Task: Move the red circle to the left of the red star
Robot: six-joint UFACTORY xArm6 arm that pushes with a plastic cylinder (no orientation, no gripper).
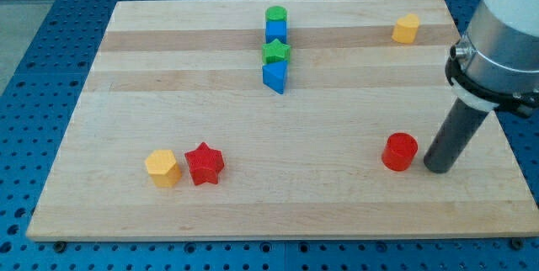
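Tip: your rod, no jaws to open or close, has my tip [439,169] just right of the red circle [399,152].
Push: drive leftward, swinging round the red star [205,164] and the yellow block [162,168] touching its left.

You see my tip [439,167] just right of the red circle [399,152], close but apart. Far to the view's left, the red star [205,164] touches a yellow hexagon [162,168]. Near the desk's [278,204] top, a green circle [276,13], blue cube [276,30], green star [275,51] and blue triangle [274,77] line up; another yellow block [406,29] sits top right.
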